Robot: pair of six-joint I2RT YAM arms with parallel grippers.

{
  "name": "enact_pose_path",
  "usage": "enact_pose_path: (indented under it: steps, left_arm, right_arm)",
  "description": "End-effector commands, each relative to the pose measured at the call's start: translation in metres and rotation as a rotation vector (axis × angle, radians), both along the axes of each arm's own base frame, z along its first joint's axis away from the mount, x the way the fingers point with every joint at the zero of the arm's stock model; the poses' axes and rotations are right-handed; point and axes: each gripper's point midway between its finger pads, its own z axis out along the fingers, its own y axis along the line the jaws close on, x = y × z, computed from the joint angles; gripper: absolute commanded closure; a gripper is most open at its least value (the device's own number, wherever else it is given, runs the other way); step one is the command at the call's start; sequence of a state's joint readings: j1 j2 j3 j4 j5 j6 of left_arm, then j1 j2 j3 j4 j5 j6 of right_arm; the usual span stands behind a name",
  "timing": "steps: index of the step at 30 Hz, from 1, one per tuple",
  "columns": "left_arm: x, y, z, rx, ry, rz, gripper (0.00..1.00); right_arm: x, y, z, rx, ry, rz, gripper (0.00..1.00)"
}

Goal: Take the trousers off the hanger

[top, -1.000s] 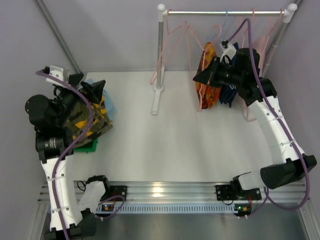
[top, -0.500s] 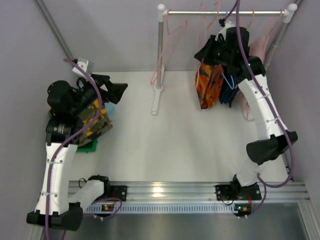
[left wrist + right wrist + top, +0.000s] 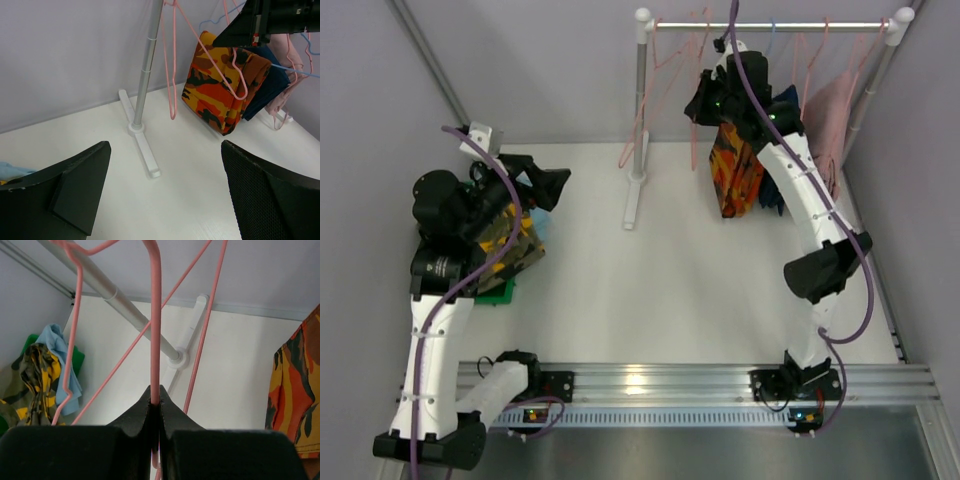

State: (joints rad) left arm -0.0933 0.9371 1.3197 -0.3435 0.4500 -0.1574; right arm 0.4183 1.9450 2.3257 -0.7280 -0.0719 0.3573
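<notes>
Trousers (image 3: pixel 520 243) are not what the right gripper (image 3: pixel 156 396) is pinching. Its fingers (image 3: pixel 125 430) are pressing fully together on one thin pink hanger wire (image 3: pixel 155 315), up under the rail (image 3: pixel 760 25) at 12 o'clock of the table (image 3: pixel 650 300). Whether that hanger is carrying anything below the pinch is not showing. Other pink hangers (image 3: pixel 73 315) are crowding just beside it, so a pull is likely to drag a neighbour along or snag a hook on the rail. The slim wire may also be slipping between the pads, and the light rack (image 3: pixel 638 100) on its two feet looks easy to rock. The orange-red pair (image 3: pixel 220 85) and the navy pair (image 3: pixel 267 80), hanging near at 1 o'clock, risk being set swinging. The left gripper (image 3: pixel 165 190) is hanging wide open and holding nothing, above the 9 o'clock edge. There the yellow-and-black pair (image 3: pixel 32 385) is lying as a folded bundle on something green (image 3: pixel 498 290), partly hidden by the arm. Its long axis seems to be running from 8 o'clock toward 2 o'clock. The light blue pair (image 3: pixel 541 222) is peeking out crumpled at the 2 o'clock end, showing no clear direction.
</notes>
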Motion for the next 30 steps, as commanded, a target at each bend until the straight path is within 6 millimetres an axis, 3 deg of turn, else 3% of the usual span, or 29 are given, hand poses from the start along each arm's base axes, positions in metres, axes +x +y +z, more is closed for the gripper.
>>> enact_pose_path:
  steps: [1,5,11,17,28,29,30]
  left_arm:
    - [-0.007,0.002,0.014,-0.019,-0.053,0.012,0.04]
    - [-0.009,0.002,0.013,-0.021,-0.054,0.014,0.04]
    - [-0.009,0.004,0.010,-0.014,-0.053,0.023,0.04]
    - [-0.012,0.006,0.006,-0.005,-0.049,0.031,0.04]
    - [-0.010,0.007,0.006,-0.009,-0.045,0.040,0.02]
    - [-0.010,0.007,0.006,-0.012,-0.044,0.040,0.02]
    - [-0.010,0.007,0.008,-0.014,-0.047,0.043,0.01]
  right_arm:
    - [0.009,-0.002,0.017,-0.019,-0.072,-0.034,1.00]
    - [0.015,0.007,0.012,-0.033,-0.082,-0.025,1.00]
    - [0.027,0.026,-0.012,-0.070,-0.071,0.007,1.00]
    - [0.033,0.033,-0.005,-0.064,-0.112,0.000,1.00]
    - [0.016,0.073,0.004,-0.045,-0.156,0.112,1.00]
    - [0.015,0.074,0.005,-0.038,-0.152,0.111,0.99]
    - [0.014,0.074,0.006,-0.033,-0.151,0.108,0.92]
